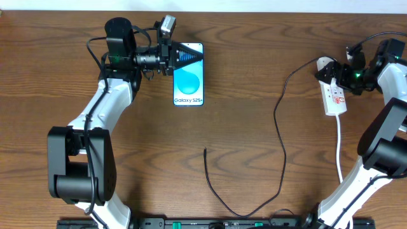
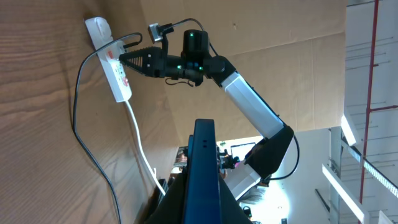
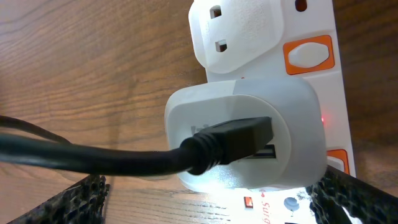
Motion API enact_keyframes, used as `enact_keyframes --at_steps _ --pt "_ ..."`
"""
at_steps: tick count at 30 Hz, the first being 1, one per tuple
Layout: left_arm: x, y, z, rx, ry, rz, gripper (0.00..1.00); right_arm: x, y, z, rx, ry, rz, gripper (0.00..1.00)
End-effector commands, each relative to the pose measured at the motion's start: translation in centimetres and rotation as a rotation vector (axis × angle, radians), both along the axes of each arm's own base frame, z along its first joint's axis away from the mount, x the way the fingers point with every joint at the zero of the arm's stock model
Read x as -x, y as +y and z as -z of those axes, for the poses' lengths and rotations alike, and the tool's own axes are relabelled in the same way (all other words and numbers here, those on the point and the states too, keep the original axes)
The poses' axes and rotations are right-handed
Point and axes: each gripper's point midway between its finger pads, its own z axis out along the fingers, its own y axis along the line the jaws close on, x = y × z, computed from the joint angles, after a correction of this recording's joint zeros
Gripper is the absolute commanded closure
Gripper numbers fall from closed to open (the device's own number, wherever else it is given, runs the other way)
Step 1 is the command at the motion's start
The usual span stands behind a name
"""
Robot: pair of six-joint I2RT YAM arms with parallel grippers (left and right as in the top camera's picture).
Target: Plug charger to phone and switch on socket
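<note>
Left claw (image 1: 184,57) pinches the phone (image 1: 189,86) by its top end, long axis pointing at the robot — the charger tip (image 1: 205,151) lies loose, well apart below its lower end — while the right claw (image 1: 332,73), spread wide, straddles the socket (image 1: 335,102).

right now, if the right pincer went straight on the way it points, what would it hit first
Most likely the charger's black plug, sticking out of the white adapter seated in the socket. The open right pincer faces it head on; how near is unclear.
</note>
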Motion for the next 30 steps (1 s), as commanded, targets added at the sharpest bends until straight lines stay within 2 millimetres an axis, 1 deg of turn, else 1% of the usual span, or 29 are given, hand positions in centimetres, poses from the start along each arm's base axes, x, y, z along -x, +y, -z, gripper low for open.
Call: enact_keyframes --at_steps 1,4,7,11,16,20,22,24,30 --pt "0.8 0.0 -1.3 0.008 -0.042 0.032 0.93 0.7 6.7 1.6 -0.223 0.037 -0.101 0.01" --pt "0.9 0.0 -1.3 0.009 -0.042 0.038 0.93 0.9 5.8 2.2 -0.177 0.080 -0.061 0.01" --pt "0.9 0.0 -1.3 0.009 -0.042 0.037 0.92 1.3 4.1 2.9 -0.094 0.151 0.016 0.01" --pt "0.9 0.0 -1.3 0.009 -0.042 0.037 0.93 1.7 1.8 2.6 0.008 0.219 0.092 0.01" --pt "0.9 0.0 -1.3 0.009 -0.042 0.037 0.93 2.1 -1.8 0.6 0.178 0.291 0.202 0.01" --pt "0.9 0.0 -1.3 0.009 -0.042 0.037 0.92 2.5 -4.1 -1.7 0.290 0.338 0.293 0.01" --pt "0.9 0.0 -1.3 0.009 -0.042 0.037 0.93 2.9 -4.9 -2.8 0.327 0.360 0.335 0.01" --pt "0.9 0.0 -1.3 0.009 -0.042 0.037 0.93 3.2 -5.4 -3.9 0.354 0.377 0.360 0.01" --pt "0.9 0.0 -1.3 0.009 -0.042 0.037 0.93 3.8 -5.4 -7.3 0.366 0.385 0.361 0.01"
